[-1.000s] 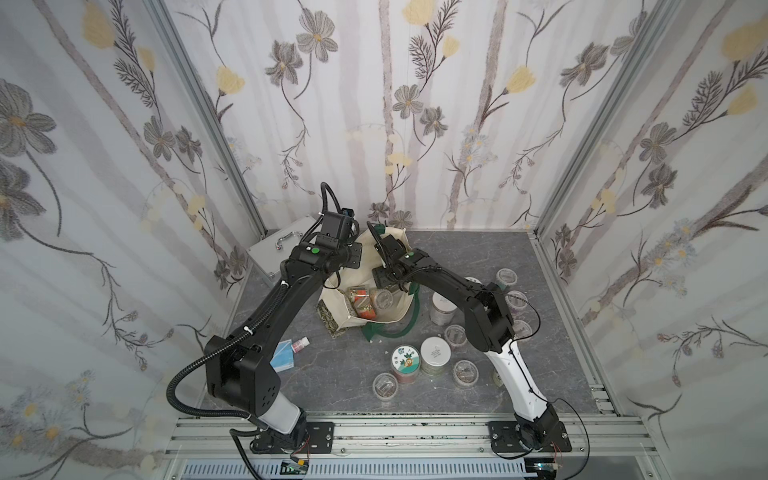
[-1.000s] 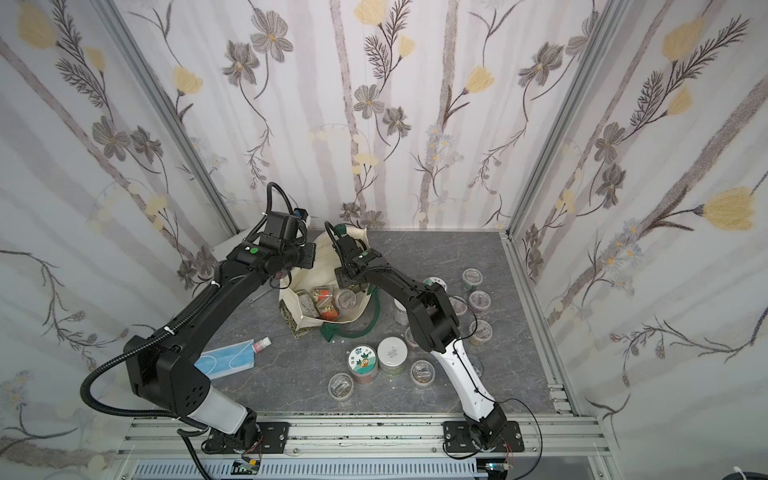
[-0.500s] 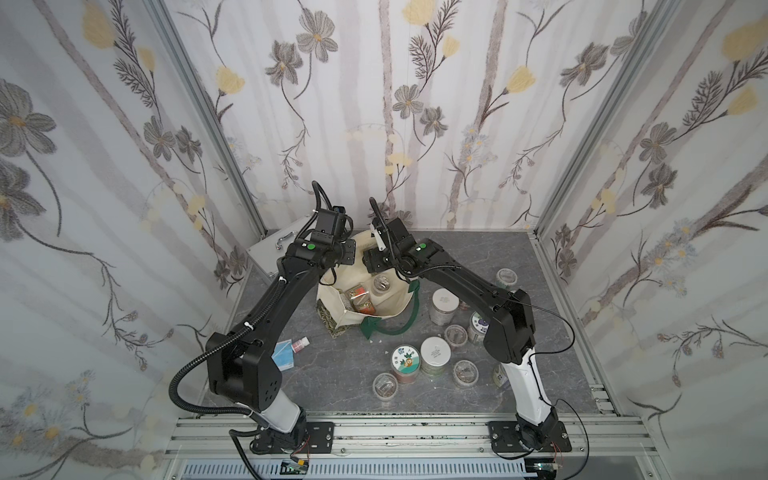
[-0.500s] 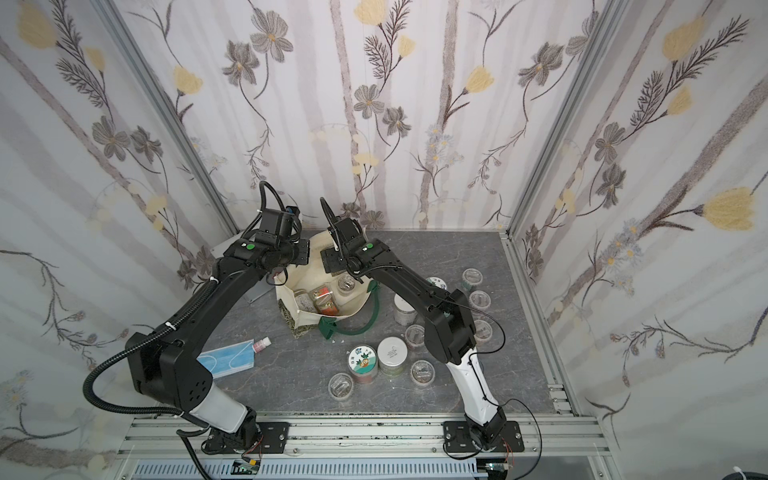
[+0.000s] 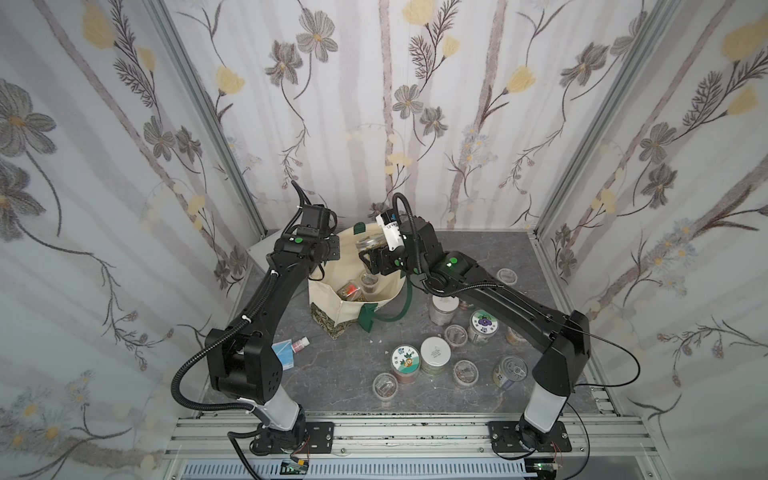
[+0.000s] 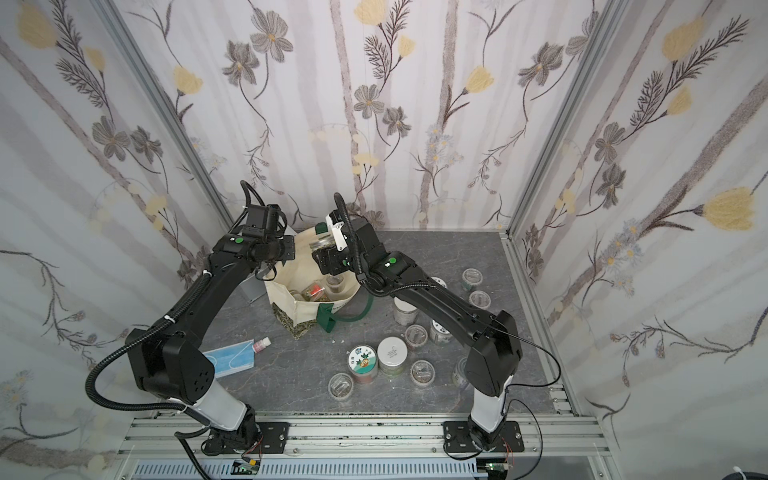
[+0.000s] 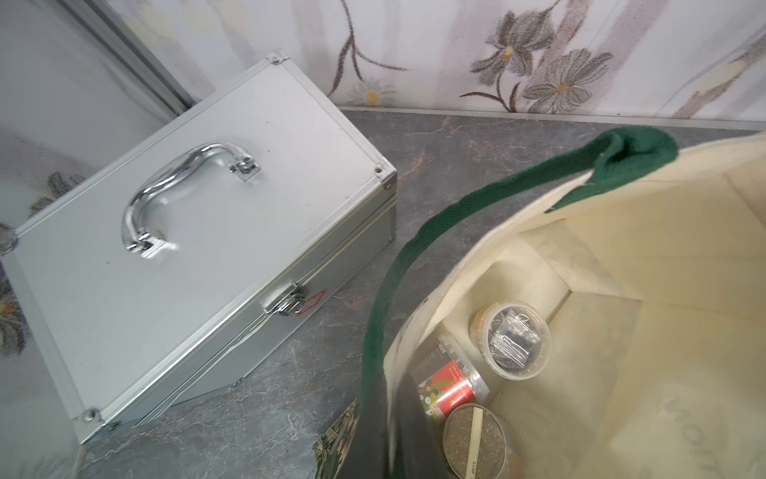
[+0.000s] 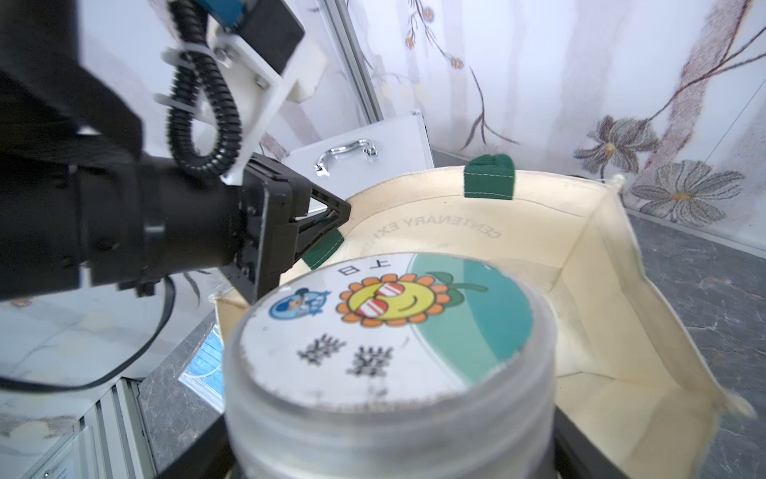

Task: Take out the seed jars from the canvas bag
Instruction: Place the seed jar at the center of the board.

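Table [image 5: 332,386]: grey marbled top, metal rail [image 5: 374,432] along lower edge of frame in both top views.
Canvas bag [image 5: 328,309]: stands open at frame centre, patterned base on table.
Silver metal case [image 7: 207,249]: near bag, handle face up.
Blue face mask [image 6: 230,361]: lower left of bag; tiny pink-capped bottle [image 6: 261,344] just beside its upper right corner.
Seed jars [image 5: 464,372]: upright, loose cluster lower right of bag. Colourful-sticker jar [image 5: 406,360] touching white-lid jar [image 5: 435,353]; short clear jar [image 5: 385,384] below them; purple-sticker jar [image 5: 483,324] further right; others partly hidden.
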You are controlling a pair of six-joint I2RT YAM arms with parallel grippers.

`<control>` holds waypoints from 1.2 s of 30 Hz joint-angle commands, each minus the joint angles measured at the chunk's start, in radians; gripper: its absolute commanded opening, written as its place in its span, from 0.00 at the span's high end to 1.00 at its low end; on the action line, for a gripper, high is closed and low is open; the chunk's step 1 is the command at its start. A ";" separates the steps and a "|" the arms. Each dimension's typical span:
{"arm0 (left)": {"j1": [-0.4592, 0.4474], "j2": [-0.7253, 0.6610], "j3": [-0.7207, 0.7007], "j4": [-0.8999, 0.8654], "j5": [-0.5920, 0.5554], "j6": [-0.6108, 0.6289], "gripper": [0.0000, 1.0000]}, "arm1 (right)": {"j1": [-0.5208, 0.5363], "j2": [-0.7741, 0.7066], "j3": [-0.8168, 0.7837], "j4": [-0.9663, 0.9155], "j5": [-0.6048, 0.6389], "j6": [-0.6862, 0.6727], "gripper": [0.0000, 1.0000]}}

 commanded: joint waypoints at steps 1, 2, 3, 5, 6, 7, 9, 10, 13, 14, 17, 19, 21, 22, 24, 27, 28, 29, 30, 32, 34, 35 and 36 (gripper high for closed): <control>0.038 0.007 0.018 0.000 -0.033 -0.039 1.00 | 0.000 -0.080 -0.112 0.177 0.031 0.015 0.31; 0.053 0.010 0.022 -0.006 -0.037 -0.046 1.00 | -0.001 -0.107 -0.163 0.211 0.039 0.019 0.31; 0.068 0.016 0.025 -0.012 -0.039 -0.053 1.00 | 0.000 -0.133 -0.211 0.245 0.047 0.024 0.31; 0.097 0.024 0.029 -0.020 -0.037 -0.068 1.00 | 0.000 -0.175 -0.302 0.309 0.057 0.037 0.31; 0.112 0.029 0.033 -0.024 -0.032 -0.077 1.00 | 0.001 -0.193 -0.347 0.339 0.060 0.043 0.32; 0.125 0.035 0.036 -0.027 -0.025 -0.085 1.00 | 0.000 -0.205 -0.382 0.365 0.064 0.048 0.31; 0.152 0.048 0.043 -0.036 -0.014 -0.099 1.00 | 0.003 -0.225 -0.459 0.426 0.066 0.058 0.32; 0.163 0.051 0.045 -0.039 -0.010 -0.102 1.00 | 0.006 -0.228 -0.486 0.448 0.067 0.063 0.32; 0.194 0.063 0.050 -0.046 0.004 -0.114 1.00 | 0.022 -0.238 -0.570 0.525 0.070 0.063 0.32; 0.203 0.066 0.052 -0.047 0.012 -0.119 1.00 | 0.029 -0.236 -0.596 0.558 0.066 0.062 0.32; 0.214 0.072 0.054 -0.047 0.029 -0.124 1.00 | 0.061 -0.219 -0.655 0.642 0.084 0.038 0.32; 0.215 0.077 0.058 -0.051 0.033 -0.124 1.00 | 0.075 -0.194 -0.681 0.690 0.097 0.021 0.33; 0.218 0.082 0.059 -0.053 0.037 -0.124 1.00 | 0.076 -0.167 -0.700 0.731 0.106 0.005 0.33; 0.218 0.083 0.059 -0.052 0.039 -0.124 1.00 | 0.076 -0.157 -0.709 0.748 0.114 0.000 0.33; 0.220 0.089 0.060 -0.053 0.043 -0.124 1.00 | 0.076 -0.140 -0.743 0.831 0.102 -0.044 0.33; 0.221 0.095 0.065 -0.057 0.052 -0.124 1.00 | 0.077 -0.128 -0.802 0.967 0.084 -0.100 0.33; 0.221 0.097 0.066 -0.057 0.054 -0.125 1.00 | 0.077 -0.123 -0.817 0.998 0.079 -0.116 0.33; 0.222 0.099 0.067 -0.057 0.055 -0.124 1.00 | 0.077 -0.117 -0.830 1.026 0.070 -0.135 0.33; 0.222 0.098 0.067 -0.058 0.056 -0.126 1.00 | 0.078 -0.111 -0.833 1.034 0.059 -0.151 0.33; 0.223 0.102 0.069 -0.060 0.058 -0.126 1.00 | 0.078 -0.106 -0.832 1.021 0.023 -0.164 0.34; 0.224 0.105 0.071 -0.061 0.062 -0.126 1.00 | 0.085 -0.108 -0.835 1.012 -0.007 -0.175 0.34; 0.225 0.106 0.071 -0.062 0.066 -0.127 1.00 | 0.090 -0.112 -0.842 1.010 -0.021 -0.184 0.34; 0.226 0.108 0.072 -0.062 0.070 -0.127 1.00 | 0.093 -0.113 -0.847 1.005 -0.042 -0.196 0.34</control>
